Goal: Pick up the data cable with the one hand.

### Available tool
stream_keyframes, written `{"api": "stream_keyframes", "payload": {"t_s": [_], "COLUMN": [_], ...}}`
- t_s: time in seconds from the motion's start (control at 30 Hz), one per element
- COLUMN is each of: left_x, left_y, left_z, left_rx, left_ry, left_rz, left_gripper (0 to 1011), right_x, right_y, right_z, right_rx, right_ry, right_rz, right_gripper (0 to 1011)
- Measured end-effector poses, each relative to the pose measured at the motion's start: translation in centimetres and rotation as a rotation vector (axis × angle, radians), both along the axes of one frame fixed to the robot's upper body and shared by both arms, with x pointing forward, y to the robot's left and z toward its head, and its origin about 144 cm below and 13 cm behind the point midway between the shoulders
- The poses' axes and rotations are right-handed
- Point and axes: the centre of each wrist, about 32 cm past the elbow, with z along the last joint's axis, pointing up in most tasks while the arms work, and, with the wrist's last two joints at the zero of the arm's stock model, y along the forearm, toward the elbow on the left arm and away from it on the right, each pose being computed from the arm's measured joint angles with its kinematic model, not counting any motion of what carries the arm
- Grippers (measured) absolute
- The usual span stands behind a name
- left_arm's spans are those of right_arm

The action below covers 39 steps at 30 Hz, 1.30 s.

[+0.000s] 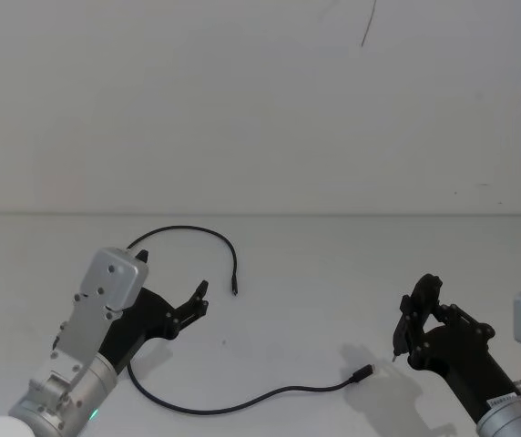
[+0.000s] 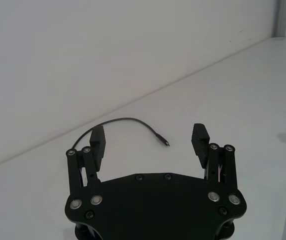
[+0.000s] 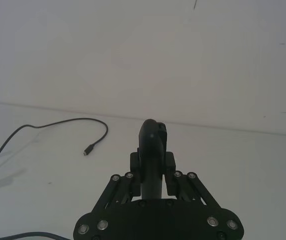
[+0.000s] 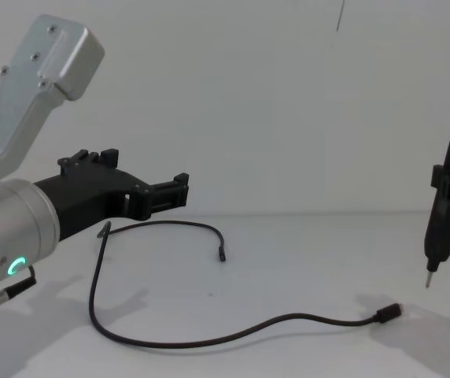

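The data cable [image 1: 270, 393] lies loose on the white table, a long thin black cord. One plug [image 1: 234, 289] rests near the middle and the other plug [image 1: 362, 373] lies toward the right. My left gripper [image 1: 172, 273] is open and hangs above the cable's left loop, hiding part of it, with nothing between its fingers. In the left wrist view the gripper [image 2: 148, 132] faces the cable's arc [image 2: 128, 119]. In the chest view it [image 4: 142, 177] is raised over the cable [image 4: 209, 339]. My right gripper [image 1: 415, 323] is shut on a slim black tool [image 3: 153, 142], whose metal tip [image 4: 428, 279] points down beside the right plug.
A plain white wall [image 1: 260, 109] rises behind the table's back edge [image 1: 333, 215]. A thin dark line [image 1: 368, 23] marks the wall near the top. Bare table surface [image 1: 324, 273] spreads between the two arms.
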Motion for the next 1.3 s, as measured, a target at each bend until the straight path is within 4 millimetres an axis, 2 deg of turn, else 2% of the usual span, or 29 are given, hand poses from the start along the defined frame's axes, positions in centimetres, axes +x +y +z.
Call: {"api": "stream_keyframes", "payload": {"t_s": [1.3], "left_x": [0.00], "left_y": [0.00], "left_z": [0.00], "left_rx": [0.000], "left_ry": [0.000], "left_rz": [0.000], "left_gripper": [1001], "right_x": [0.00], "right_y": [0.00], "right_z": [0.00], "right_rx": [0.000], "right_ry": [0.000], "right_rz": [0.000], "right_gripper": [263]}}
